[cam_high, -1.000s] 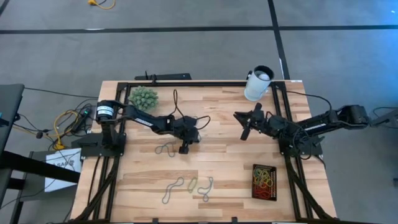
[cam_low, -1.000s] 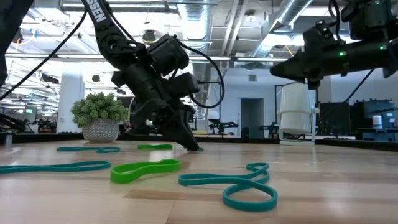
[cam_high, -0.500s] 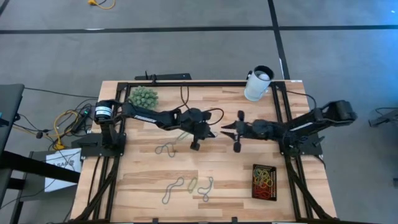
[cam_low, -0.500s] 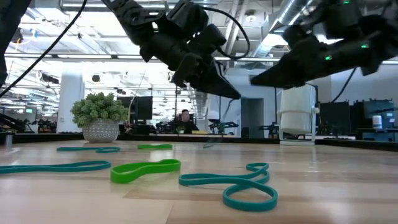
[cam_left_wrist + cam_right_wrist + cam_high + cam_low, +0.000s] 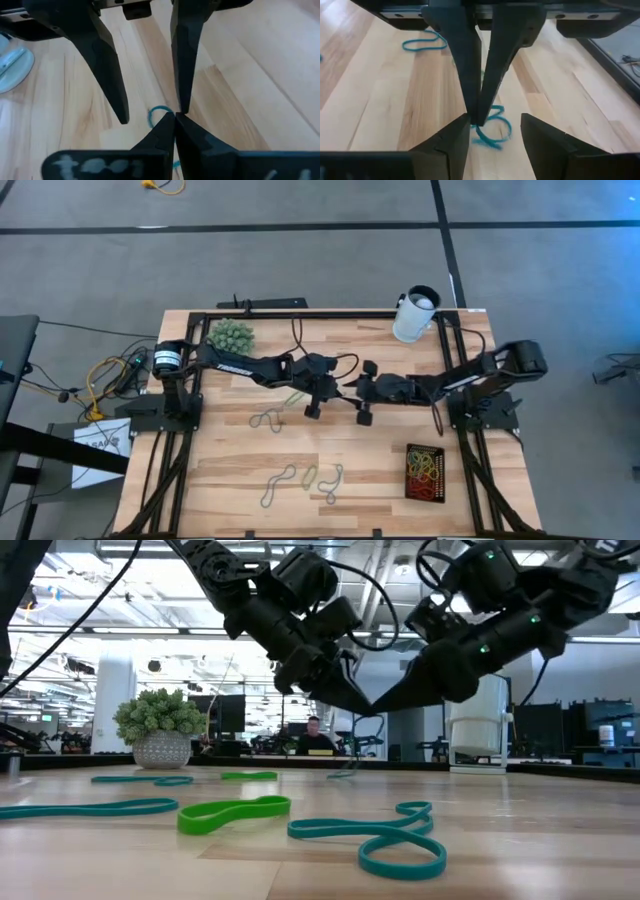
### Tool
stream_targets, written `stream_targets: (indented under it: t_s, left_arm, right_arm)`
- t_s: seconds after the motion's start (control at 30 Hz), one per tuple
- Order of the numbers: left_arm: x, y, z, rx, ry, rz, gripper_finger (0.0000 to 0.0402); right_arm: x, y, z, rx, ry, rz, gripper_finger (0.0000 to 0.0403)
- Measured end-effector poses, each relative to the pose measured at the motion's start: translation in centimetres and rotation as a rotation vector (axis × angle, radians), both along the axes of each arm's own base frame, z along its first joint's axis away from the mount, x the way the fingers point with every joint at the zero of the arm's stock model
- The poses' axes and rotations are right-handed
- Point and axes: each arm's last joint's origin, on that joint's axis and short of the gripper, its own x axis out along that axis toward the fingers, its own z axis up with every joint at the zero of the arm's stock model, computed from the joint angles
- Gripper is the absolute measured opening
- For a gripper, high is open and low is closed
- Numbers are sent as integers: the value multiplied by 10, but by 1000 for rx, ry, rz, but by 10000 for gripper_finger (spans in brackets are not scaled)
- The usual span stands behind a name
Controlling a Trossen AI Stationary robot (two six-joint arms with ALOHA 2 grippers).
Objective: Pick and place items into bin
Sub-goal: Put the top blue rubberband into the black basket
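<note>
My left gripper point(image 5: 340, 392) point(image 5: 174, 118) hangs above the middle of the table, shut on a teal rubber band point(image 5: 493, 129). My right gripper point(image 5: 353, 393) point(image 5: 495, 120) faces it, open, one finger on each side of the left fingertips point(image 5: 477, 112), touching nothing. In the low view the two meet tip to tip point(image 5: 371, 708). More bands lie flat on the wood: a grey-teal one point(image 5: 265, 420), a green one point(image 5: 293, 398) and three near the front edge point(image 5: 310, 477). The bin point(image 5: 409, 470), a black tray at the front right, holds several coloured bands. My left gripper pinches the teal band between its two fingers, right at their free ends, by a short bit of the loop point(image 5: 159, 112). The fingers slant downward toward the table's right. The band hangs slack below the tips, its lower end still on the table.
A green spiky ball point(image 5: 231, 336) stands at the far left and a white cup point(image 5: 415, 313) at the far right. A green band point(image 5: 235, 812) and teal bands point(image 5: 385, 840) lie close to the low camera. A person sits in the room beyond point(image 5: 318, 735).
My left gripper has risen from the table by the grey-teal band and gone a little toward the table's right, staying shut. My right gripper has swung down and toward the table's left until it faces the left one, opening wider on the way.
</note>
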Motion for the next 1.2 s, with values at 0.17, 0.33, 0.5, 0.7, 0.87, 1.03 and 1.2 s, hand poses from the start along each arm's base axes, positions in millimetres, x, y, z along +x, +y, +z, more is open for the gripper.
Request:
stream_targets:
  t_s: [0.17, 0.33, 0.5, 0.7, 0.87, 1.03, 1.2]
  left_arm:
    - [2, 0, 5, 3, -44, -2, 0]
    - [2, 0, 3, 3, -35, -3, 0]
    - [2, 0, 3, 5, -33, 1, 0]
    - [2, 2, 3, 38, -28, 46, 0]
    - [2, 4, 3, 74, -23, 97, 0]
    - [2, 4, 3, 67, -18, 129, 8]
    - [2, 2, 3, 59, -18, 140, 38]
  right_arm:
    - [3, -1, -9, 7, 43, 15, 163]
    - [3, -4, -12, 6, 61, 14, 144]
    - [3, -7, -9, 12, 47, 9, 118]
    - [3, -7, -10, 12, 59, 38, 71]
    - [3, -5, -10, 25, 62, 130, 9]
    - [2, -4, -12, 41, 85, 142, 3]
    - [-2, -6, -17, 44, 139, 55, 1]
